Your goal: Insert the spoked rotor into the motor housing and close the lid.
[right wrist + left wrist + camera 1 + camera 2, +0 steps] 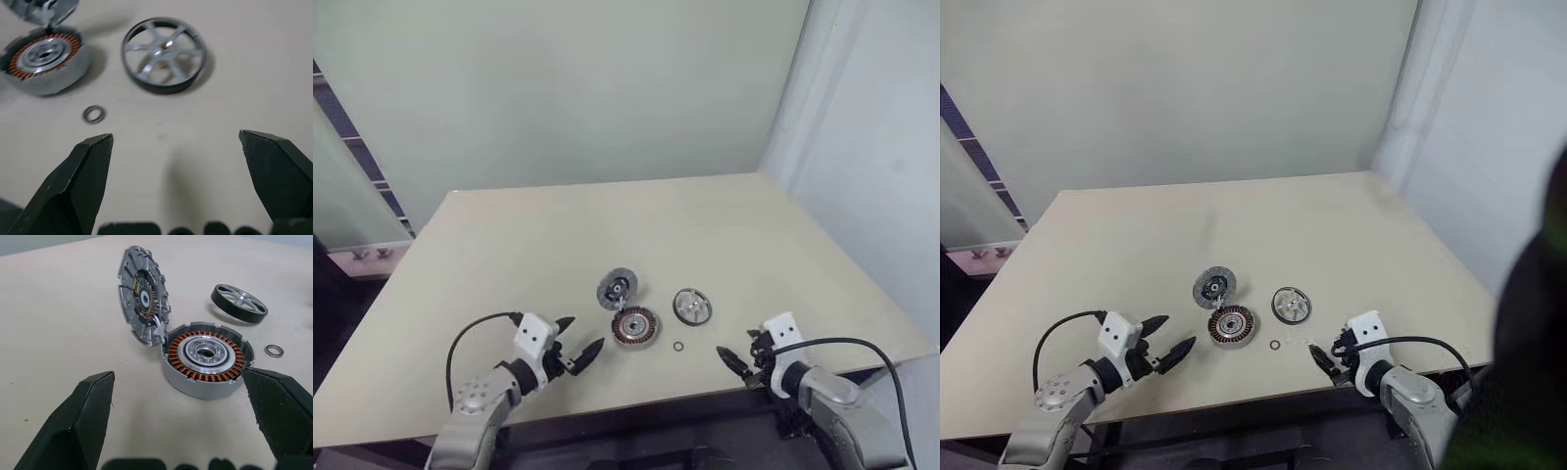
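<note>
1. Pale beige table (558, 235) against a plain wall carries every part, clustered near my front edge.
2. My target, the spoked rotor (692, 306), lies flat on the table, just right of the motor housing (635, 327) and apart from it.
3. That housing sits open, copper windings showing, with the lid (618, 288) tilted up against its far-left rim.
4. One small ring (678, 346) lies between housing and rotor, nearer me.
5. My left gripper (578, 343) hovers left of the housing, fingers spread wide, empty.
6. My right gripper (736, 354) hovers near the rotor's right, also wide and empty.
</note>
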Action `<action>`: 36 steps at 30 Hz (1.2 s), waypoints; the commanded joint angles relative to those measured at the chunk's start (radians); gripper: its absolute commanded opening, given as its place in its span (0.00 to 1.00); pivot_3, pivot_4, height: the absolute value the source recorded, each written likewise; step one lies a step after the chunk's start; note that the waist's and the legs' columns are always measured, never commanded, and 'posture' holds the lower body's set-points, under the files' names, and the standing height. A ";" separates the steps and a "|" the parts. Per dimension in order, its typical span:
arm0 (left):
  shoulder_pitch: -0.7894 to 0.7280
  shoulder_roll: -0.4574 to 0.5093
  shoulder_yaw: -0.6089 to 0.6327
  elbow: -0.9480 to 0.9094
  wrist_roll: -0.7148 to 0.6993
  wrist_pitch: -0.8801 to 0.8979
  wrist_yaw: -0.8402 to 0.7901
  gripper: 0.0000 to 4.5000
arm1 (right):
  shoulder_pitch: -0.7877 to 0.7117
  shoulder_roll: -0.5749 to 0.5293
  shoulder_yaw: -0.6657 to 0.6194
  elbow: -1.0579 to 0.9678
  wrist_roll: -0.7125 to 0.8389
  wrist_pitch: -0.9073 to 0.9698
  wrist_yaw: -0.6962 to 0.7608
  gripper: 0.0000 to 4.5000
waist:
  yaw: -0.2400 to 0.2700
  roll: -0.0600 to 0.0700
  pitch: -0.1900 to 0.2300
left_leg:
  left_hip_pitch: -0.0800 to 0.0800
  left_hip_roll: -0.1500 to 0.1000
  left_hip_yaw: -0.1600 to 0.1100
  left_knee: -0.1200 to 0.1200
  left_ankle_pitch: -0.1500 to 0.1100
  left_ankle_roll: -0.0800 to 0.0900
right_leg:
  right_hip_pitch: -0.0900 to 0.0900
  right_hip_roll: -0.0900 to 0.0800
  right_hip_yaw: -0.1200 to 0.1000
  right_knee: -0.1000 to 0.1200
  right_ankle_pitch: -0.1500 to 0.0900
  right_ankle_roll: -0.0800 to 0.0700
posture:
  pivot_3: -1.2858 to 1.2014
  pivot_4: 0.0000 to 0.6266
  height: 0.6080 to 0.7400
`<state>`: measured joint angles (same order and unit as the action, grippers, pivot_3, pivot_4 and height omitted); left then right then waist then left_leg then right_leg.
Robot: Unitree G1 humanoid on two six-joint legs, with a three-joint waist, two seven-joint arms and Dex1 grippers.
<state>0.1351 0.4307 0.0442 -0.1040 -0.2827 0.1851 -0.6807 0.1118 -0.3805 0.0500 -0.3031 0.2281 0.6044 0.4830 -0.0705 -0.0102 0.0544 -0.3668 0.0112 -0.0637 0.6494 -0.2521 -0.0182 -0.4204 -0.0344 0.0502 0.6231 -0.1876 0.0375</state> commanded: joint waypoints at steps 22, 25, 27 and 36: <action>0.022 0.014 -0.086 0.007 0.037 0.003 -0.038 0.99 | -0.231 0.148 0.213 0.296 -0.089 -0.115 0.010 1.00 | 0.000 0.000 0.000 | -0.002 0.000 0.000 0.000 0.000 0.001 | -0.002 0.001 0.000 0.001 0.000 0.000 | 0.52 0.00 1.00; 0.020 0.011 -0.089 0.006 0.040 0.003 -0.036 0.99 | -0.239 0.154 0.224 0.327 -0.102 -0.131 0.013 1.00 | 0.000 0.000 0.000 | -0.003 0.000 0.000 0.000 0.001 0.001 | -0.002 0.001 0.000 0.001 0.000 0.000 | 0.52 0.00 1.00; 0.020 0.009 -0.090 0.006 0.043 0.001 -0.036 0.99 | -0.239 0.158 0.229 0.341 -0.109 -0.140 0.013 1.00 | 0.000 0.000 0.000 | -0.002 0.000 0.000 0.000 0.001 0.001 | -0.002 0.001 0.000 0.001 0.000 0.000 | 0.52 0.00 1.00; 0.027 0.013 -0.096 -0.007 0.045 0.004 -0.039 0.99 | -0.230 0.163 0.258 0.369 -0.148 -0.168 0.011 1.00 | 0.000 0.000 0.000 | -0.002 0.000 0.000 0.000 0.001 0.001 | -0.001 0.001 0.000 0.002 0.000 0.000 | 0.52 0.00 1.00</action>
<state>0.1725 0.4361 -0.0556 -0.0823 -0.2384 0.1963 -0.7195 -0.1073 -0.2215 0.3015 0.0694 0.0921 0.4544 0.4932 -0.0709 -0.0103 0.0540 -0.3686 0.0115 -0.0637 0.6494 -0.2515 -0.0173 -0.4219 -0.0333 0.0502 0.6248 -0.1874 0.0375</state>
